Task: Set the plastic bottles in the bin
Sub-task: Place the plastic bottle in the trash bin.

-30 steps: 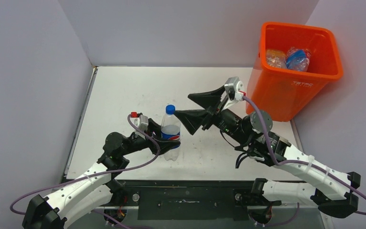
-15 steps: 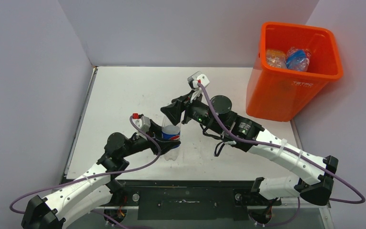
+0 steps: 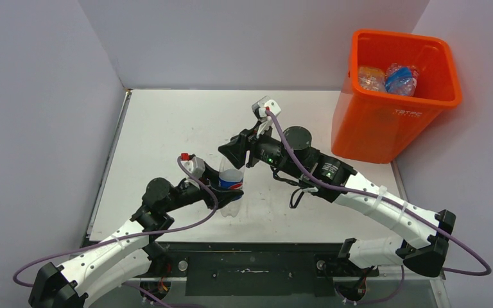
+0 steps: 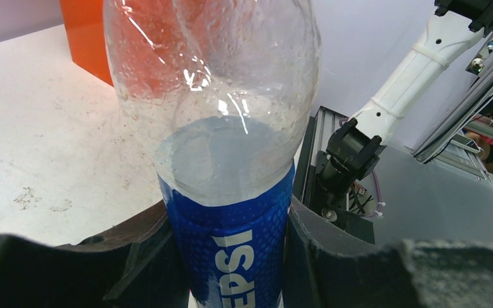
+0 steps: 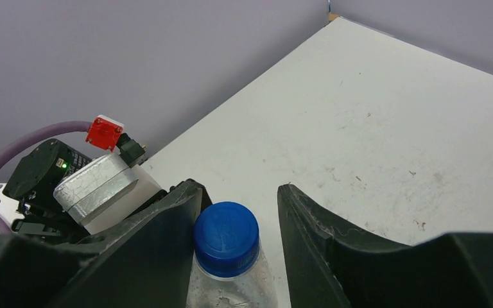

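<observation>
A clear plastic bottle (image 3: 231, 187) with a blue label and a blue cap (image 5: 226, 239) is held upright in the air above the table's front middle. My left gripper (image 3: 226, 194) is shut on its labelled waist (image 4: 231, 247), with one finger (image 4: 144, 256) pressed on each side. My right gripper (image 3: 234, 154) has come over the bottle's top. Its jaws stand either side of the cap: the left finger (image 5: 167, 237) touches it and the right finger (image 5: 321, 244) is a small gap away. The orange bin (image 3: 375, 131) stands at the far right with other bottles (image 3: 388, 78) inside.
Purple-grey walls close in the white table (image 3: 167, 122) at the left, back and right. The bin stands against the right wall. The arm bases and a black rail (image 3: 250, 263) run along the near edge.
My right arm moved a little left and down from beside the cap to over the bottle's top, and its jaws narrowed round the cap. The left gripper kept its hold and barely moved.
</observation>
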Robot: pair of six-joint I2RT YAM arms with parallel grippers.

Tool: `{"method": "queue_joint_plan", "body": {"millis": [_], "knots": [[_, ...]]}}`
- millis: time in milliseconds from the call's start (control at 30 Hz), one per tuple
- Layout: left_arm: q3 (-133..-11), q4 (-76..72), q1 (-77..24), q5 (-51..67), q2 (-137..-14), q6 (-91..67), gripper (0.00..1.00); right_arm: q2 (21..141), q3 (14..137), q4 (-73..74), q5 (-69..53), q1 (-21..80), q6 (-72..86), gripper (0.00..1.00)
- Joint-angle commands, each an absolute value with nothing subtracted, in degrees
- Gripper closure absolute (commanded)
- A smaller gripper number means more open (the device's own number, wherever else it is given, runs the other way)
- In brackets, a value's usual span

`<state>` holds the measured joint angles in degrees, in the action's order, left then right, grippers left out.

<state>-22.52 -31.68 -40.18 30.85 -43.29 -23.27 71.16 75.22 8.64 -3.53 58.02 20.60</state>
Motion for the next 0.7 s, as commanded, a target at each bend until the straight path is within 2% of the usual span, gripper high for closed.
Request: {"method": "queue_joint_plan", "body": {"millis": [0, 67, 167, 233, 467, 533, 567, 600, 667], "knots": [[-23.7, -37.1, -40.3, 29.2, -42.0, -22.3, 0.80, 71.8, 76.0, 12.9, -4.1, 56.9, 20.7, 0.53], [-23.8, -37.1, -40.3, 29.3, -42.1, -22.3, 0.80, 71.8, 75.7, 12.6, -4.9, 56.5, 21.2, 0.48], [-23.7, -37.0, -40.3, 29.3, -42.0, -22.3, 0.81, 71.5, 75.0, 11.5, -6.3, 55.9, 22.3, 0.31], [-23.8, -37.0, -40.3, 29.3, -42.1, -22.3, 0.81, 71.2, 74.4, 10.6, -6.6, 55.8, 22.9, 0.31], [-23.7, -36.8, -40.3, 29.1, -41.9, -22.2, 0.82, 70.6, 73.3, 9.1, -8.1, 55.2, 24.1, 0.93], [-23.7, -36.8, -40.3, 29.1, -41.9, -22.3, 0.82, 70.3, 73.0, 9.0, -8.3, 55.2, 24.2, 0.95], [-23.8, -36.8, -40.3, 29.0, -41.9, -22.5, 0.78, 70.0, 73.0, 8.9, -8.2, 55.2, 24.2, 0.95], [-23.8, -36.6, -40.3, 28.8, -41.9, -22.7, 0.70, 69.6, 73.1, 9.1, -7.9, 55.1, 23.9, 0.95], [-23.9, -35.9, -40.3, 28.1, -41.4, -22.8, 0.46, 68.4, 74.5, 10.6, -6.4, 55.1, 22.4, 0.95]]}}
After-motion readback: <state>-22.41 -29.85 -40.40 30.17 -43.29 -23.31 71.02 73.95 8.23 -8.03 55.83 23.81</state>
